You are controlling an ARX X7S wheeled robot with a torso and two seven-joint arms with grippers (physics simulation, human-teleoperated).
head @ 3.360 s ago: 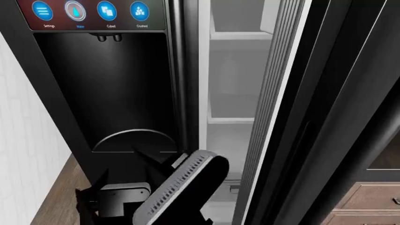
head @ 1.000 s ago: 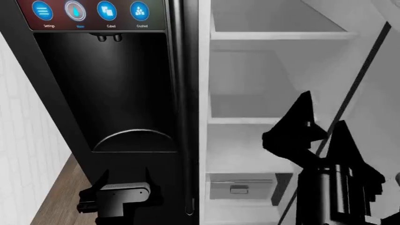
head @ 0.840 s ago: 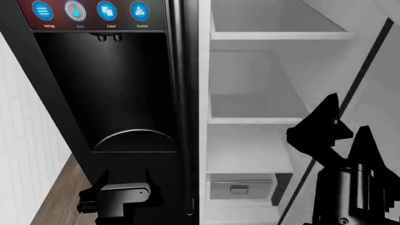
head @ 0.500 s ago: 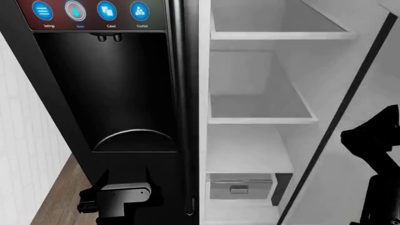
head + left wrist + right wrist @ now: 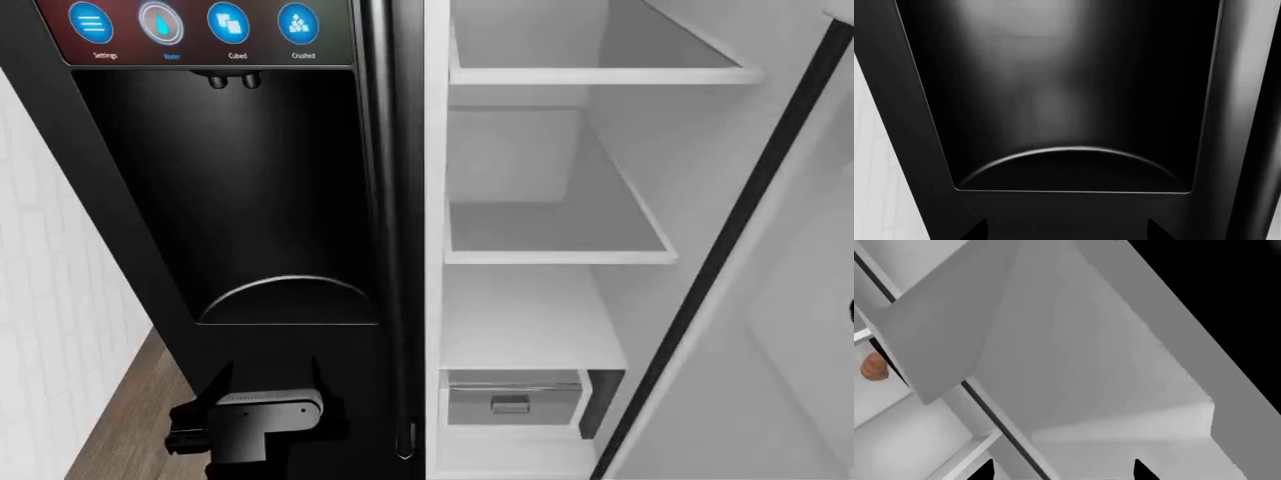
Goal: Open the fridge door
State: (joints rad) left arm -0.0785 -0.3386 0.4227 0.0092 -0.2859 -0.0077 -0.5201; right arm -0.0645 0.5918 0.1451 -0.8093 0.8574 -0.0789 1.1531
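The fridge door (image 5: 781,340) stands swung wide open at the right of the head view, showing its white inner lining and a black gasket strip; its bar handle is hidden. The right wrist view shows that lining (image 5: 1074,365) close up. My right gripper (image 5: 1062,471) is open with nothing between its fingers, and it is outside the head view. My left gripper (image 5: 267,378) hangs low in front of the narrower dispenser door (image 5: 240,200), open and empty. In the left wrist view the left gripper (image 5: 1066,231) faces the dispenser recess (image 5: 1054,100).
Inside the fridge are white shelves (image 5: 561,245) and a grey drawer (image 5: 514,397) at the bottom. A small brown object (image 5: 874,366) lies on a shelf in the right wrist view. A white wall (image 5: 54,280) and wood floor (image 5: 120,420) lie to the left.
The right arm has moved right and left the head view. The fridge door has swung further open, uncovering more of the shelves. The left arm has not moved.
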